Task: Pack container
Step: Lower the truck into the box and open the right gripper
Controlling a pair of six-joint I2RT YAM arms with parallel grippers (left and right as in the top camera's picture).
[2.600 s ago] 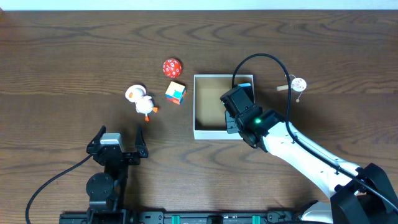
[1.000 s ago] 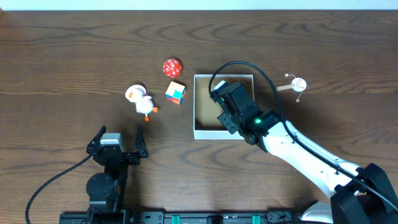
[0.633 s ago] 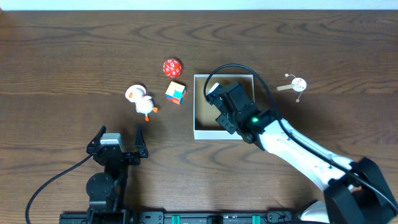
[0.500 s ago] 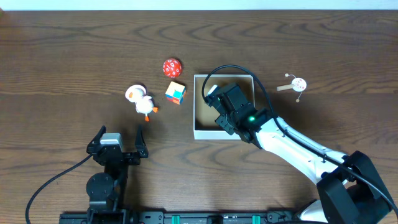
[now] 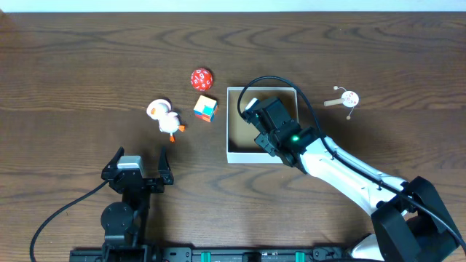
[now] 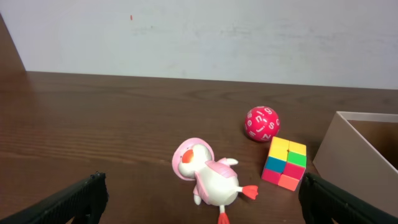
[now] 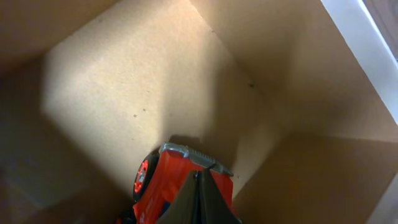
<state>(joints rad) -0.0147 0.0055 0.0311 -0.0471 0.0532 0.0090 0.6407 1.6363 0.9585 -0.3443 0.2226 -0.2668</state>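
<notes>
The container (image 5: 228, 125) is a square white-walled box with a tan inside, mid-table; its corner shows in the left wrist view (image 6: 360, 140). My right gripper (image 5: 255, 110) reaches down into its left half and is shut and empty above a red toy car (image 7: 160, 180), whose silver bumper pokes out ahead of the fingertips (image 7: 199, 175) just over the cardboard floor (image 7: 124, 81). The gripper's pale tip shows in the overhead view (image 5: 247, 104). My left gripper (image 5: 140, 161) is open and empty near the front edge, well short of the toys.
Left of the container lie a multicoloured cube (image 5: 206, 108), a red ball with white letters (image 5: 202, 78) and a white-and-pink duck (image 5: 166, 118); all show in the left wrist view too. A small white round toy on a stick (image 5: 348, 98) lies right of the container.
My right gripper has moved from the container's right side to its left half. In the last half second it has barely moved. The left arm has stayed still.
</notes>
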